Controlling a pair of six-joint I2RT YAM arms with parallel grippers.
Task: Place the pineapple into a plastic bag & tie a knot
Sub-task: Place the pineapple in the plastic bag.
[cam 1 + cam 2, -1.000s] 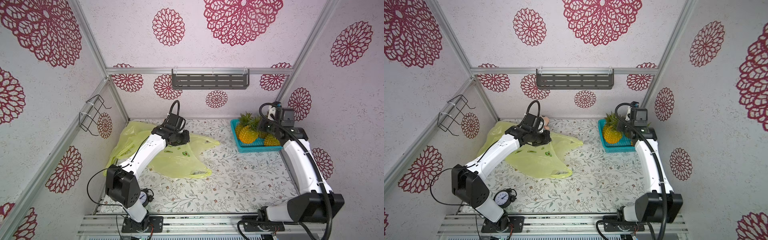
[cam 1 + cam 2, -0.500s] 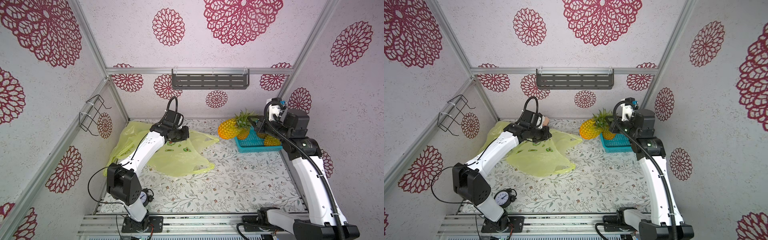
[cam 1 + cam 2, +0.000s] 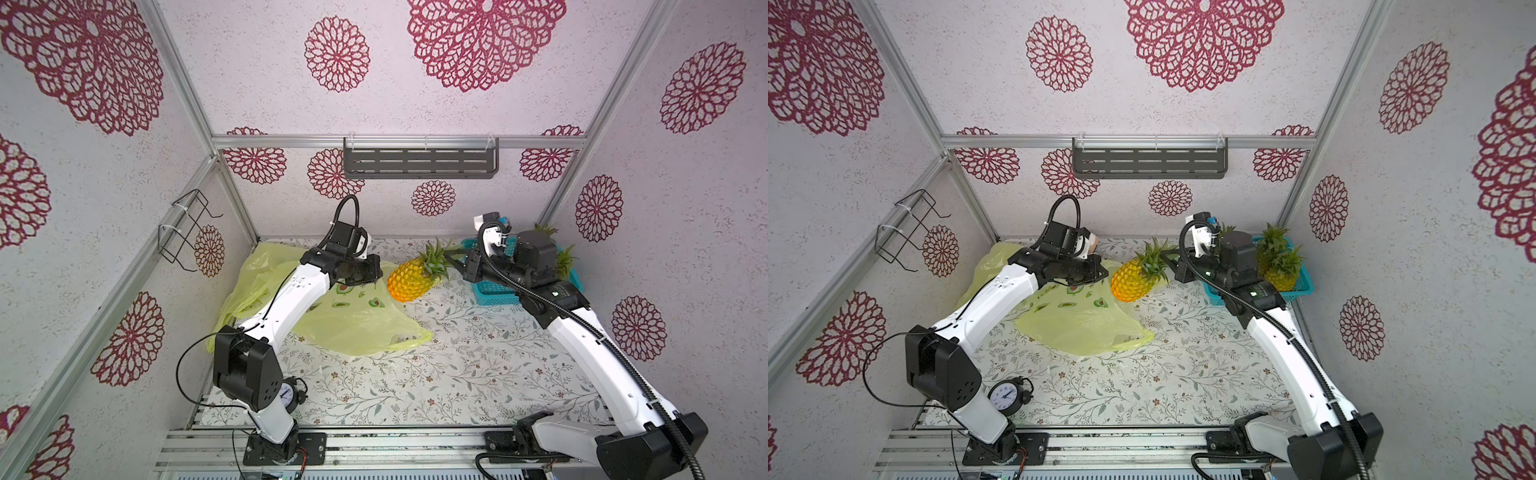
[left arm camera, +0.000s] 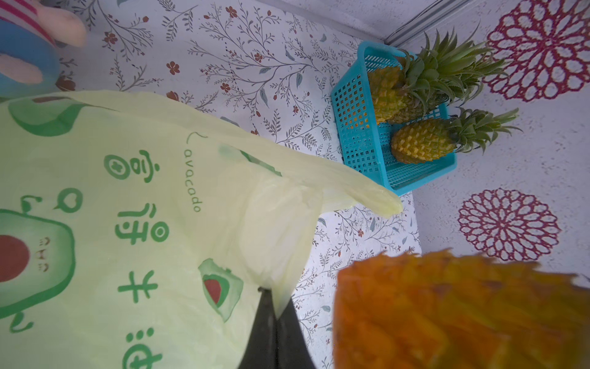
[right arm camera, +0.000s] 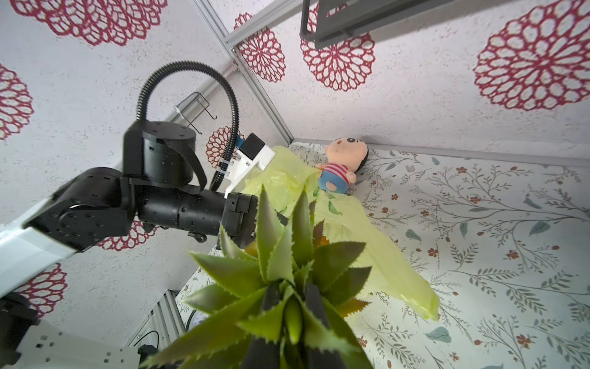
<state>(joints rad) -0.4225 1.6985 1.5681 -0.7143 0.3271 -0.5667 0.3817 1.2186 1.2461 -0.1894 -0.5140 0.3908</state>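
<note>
**Pineapple poised at the bag's mouth**

The pineapple (image 3: pixel 411 279) is held aloft. Its long axis slants from the crown down toward the yellow-green plastic bag (image 3: pixel 357 320), and its base is just beside the left gripper (image 4: pixel 275 314). The right gripper (image 5: pixel 292 297) is clamped on the leafy crown, while the left gripper is pinched tight on the bag's edge

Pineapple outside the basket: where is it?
In a top view the right gripper holds the pineapple by its crown, between the plastic bag and blue basket.
</note>
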